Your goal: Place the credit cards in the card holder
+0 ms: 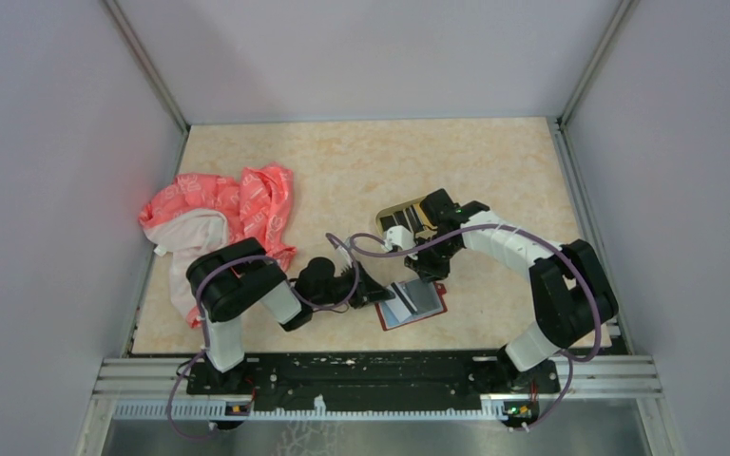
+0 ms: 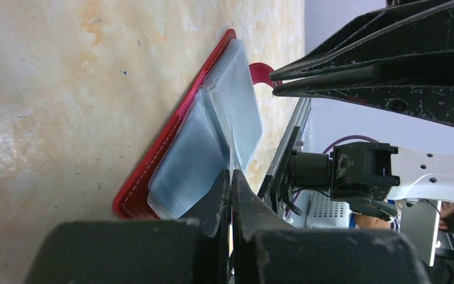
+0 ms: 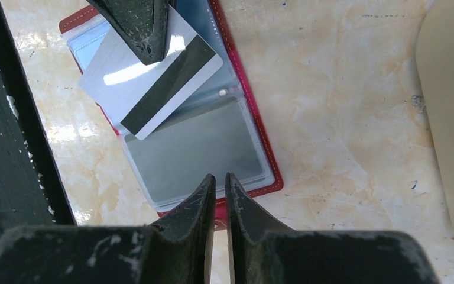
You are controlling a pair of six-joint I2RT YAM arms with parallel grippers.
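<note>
The red card holder [image 1: 430, 304] lies open near the table's front, its clear sleeves up; it also shows in the left wrist view [image 2: 145, 168] and the right wrist view [image 3: 260, 148]. My left gripper [image 1: 380, 293] [image 2: 231, 173] is shut on a grey card with a black stripe [image 3: 153, 83], seen edge-on in the left wrist view [image 2: 230, 142], and holds it slanted over the holder's left sleeves. My right gripper [image 1: 430, 271] [image 3: 220, 176] is shut at the holder's far edge, on its raised red snap tab [image 2: 260, 68]. More cards [image 1: 418, 211] lie in the tray.
An oval tan tray [image 1: 387, 220] stands just beyond the holder, and its rim shows in the right wrist view [image 3: 443, 118]. A pink and white cloth [image 1: 228, 214] lies bunched at the left. Grey walls close in the table on three sides.
</note>
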